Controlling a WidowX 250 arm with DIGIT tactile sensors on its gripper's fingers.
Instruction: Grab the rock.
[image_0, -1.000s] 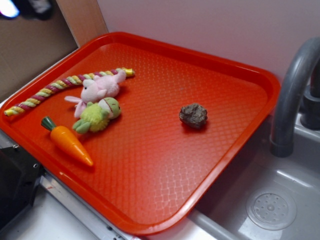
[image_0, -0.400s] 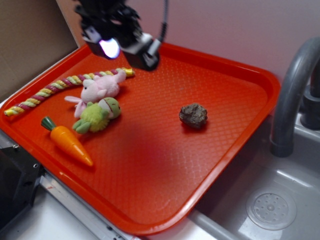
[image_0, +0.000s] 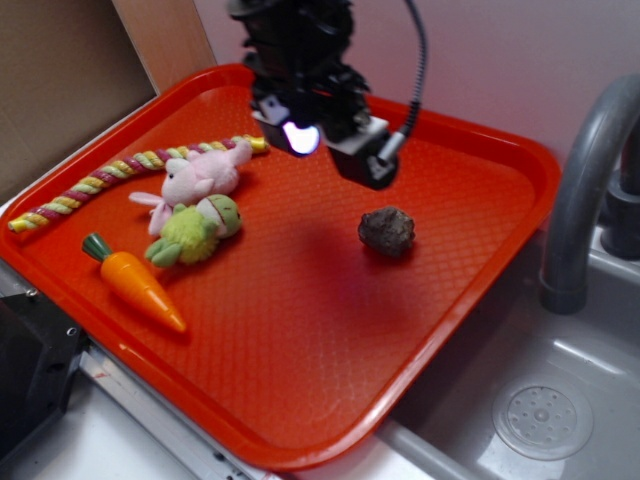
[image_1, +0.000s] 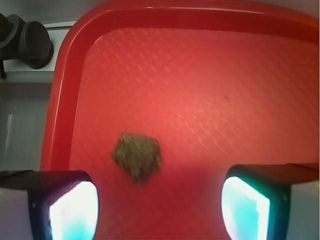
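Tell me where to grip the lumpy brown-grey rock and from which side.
Come straight down on the lumpy brown-grey rock, fingers closing across its middle. It sits alone on the flat red plastic tray, low and roundish, so probably only a top approach lets the open gripper straddle it.

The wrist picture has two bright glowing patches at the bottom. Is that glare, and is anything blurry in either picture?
In the wrist view, the fingers glow white-cyan, overexposed by glare, and the rock looks soft and slightly out of focus. In the exterior view, the gripper is motion-blurred with one bright glowing spot, while the rock and tray are sharp, a dim shadow lying left of the rock.
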